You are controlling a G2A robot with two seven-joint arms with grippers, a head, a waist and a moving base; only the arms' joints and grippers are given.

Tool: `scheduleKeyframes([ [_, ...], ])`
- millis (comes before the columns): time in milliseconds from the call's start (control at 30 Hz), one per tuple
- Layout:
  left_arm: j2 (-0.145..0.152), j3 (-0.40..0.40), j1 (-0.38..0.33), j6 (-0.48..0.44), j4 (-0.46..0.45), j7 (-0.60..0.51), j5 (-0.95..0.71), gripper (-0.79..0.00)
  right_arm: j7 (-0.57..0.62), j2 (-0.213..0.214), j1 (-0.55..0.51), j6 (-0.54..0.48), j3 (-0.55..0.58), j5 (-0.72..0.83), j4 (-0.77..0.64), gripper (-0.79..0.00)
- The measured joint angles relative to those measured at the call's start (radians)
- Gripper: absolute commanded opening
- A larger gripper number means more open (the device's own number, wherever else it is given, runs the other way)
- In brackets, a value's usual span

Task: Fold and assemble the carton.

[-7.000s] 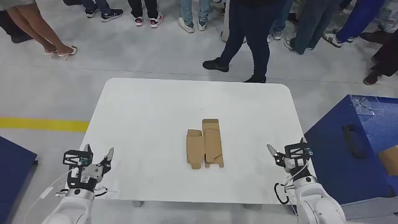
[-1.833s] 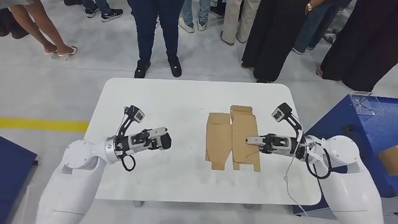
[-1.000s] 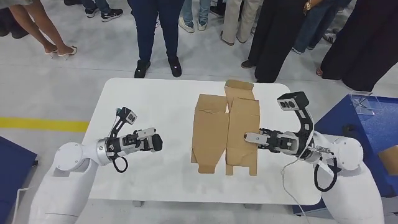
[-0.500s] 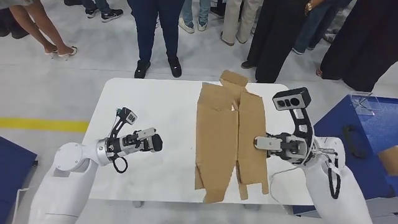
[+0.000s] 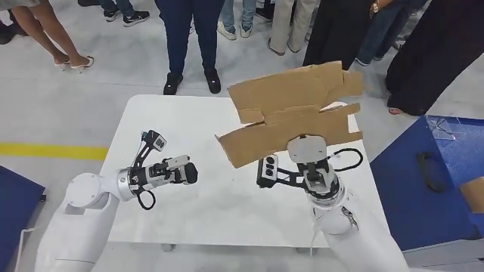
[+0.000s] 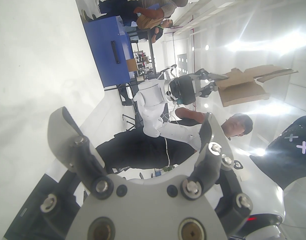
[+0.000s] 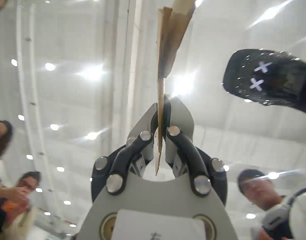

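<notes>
Up top, looking down: the flattened carton (image 5: 291, 113) is up in the air over the far right part of the desk (image 5: 227, 219), not touching it. The right hand (image 5: 305, 145) has it by the lower edge, but its fingertips are tucked behind the cardboard and hard to make out. The left hand (image 5: 189, 171) hovers over the desk's left side, well apart from the carton. Left wrist view: its fingers are spread wide, nothing between them. Right wrist view: fingers pinched tight on the carton, seen edge-on, its top cut off by the frame.
</notes>
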Motion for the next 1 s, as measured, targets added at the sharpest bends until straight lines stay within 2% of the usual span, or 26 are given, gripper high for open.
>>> scheduleKeyframes([
  [100, 0.000, 0.000, 0.000, 0.000, 0.000, 0.000, 0.000, 0.000, -0.089, -0.001, -0.001, -0.018, 0.011, 0.101, -0.018, -0.785],
  [167, 0.000, 0.000, 0.000, 0.000, 0.000, 0.000, 0.000, 0.000, -0.104, -0.002, -0.004, -0.026, 0.025, 0.103, -0.028, -0.785],
  [267, 0.000, 0.000, 0.000, 0.000, 0.000, 0.000, 0.000, 0.000, -0.065, -0.006, -0.007, -0.061, 0.069, 0.006, -0.044, -0.785],
  [367, 0.000, 0.000, 0.000, 0.000, 0.000, 0.000, 0.000, 0.000, 0.067, -0.013, -0.009, -0.159, 0.124, -0.225, -0.056, -0.785],
  [467, 0.000, 0.000, 0.000, 0.000, 0.000, 0.000, 0.000, 0.000, 0.261, -0.022, -0.009, -0.341, 0.157, -0.524, -0.035, -0.785],
  [567, 0.000, 0.000, 0.000, 0.000, 0.000, 0.000, 0.000, 0.000, 0.441, -0.029, 0.007, -0.600, 0.184, -0.811, 0.010, -0.785],
  [600, 0.000, 0.000, 0.000, 0.000, 0.000, 0.000, 0.000, 0.000, 0.498, -0.032, 0.013, -0.716, 0.196, -0.912, 0.029, -0.785],
  [700, 0.000, 0.000, 0.000, 0.000, 0.000, 0.000, 0.000, 0.000, 0.583, -0.042, 0.018, -0.982, 0.214, -1.094, 0.057, -0.785],
  [800, 0.000, 0.000, 0.000, 0.000, 0.000, 0.000, 0.000, 0.000, 0.593, -0.050, 0.016, -1.162, 0.224, -1.184, 0.071, -0.785],
  [867, 0.000, 0.000, 0.000, 0.000, 0.000, 0.000, 0.000, 0.000, 0.586, -0.054, 0.014, -1.220, 0.219, -1.216, 0.077, -0.785],
  [1000, 0.000, 0.000, 0.000, 0.000, 0.000, 0.000, 0.000, 0.000, 0.575, -0.058, 0.012, -1.226, 0.211, -1.210, 0.078, -0.785],
])
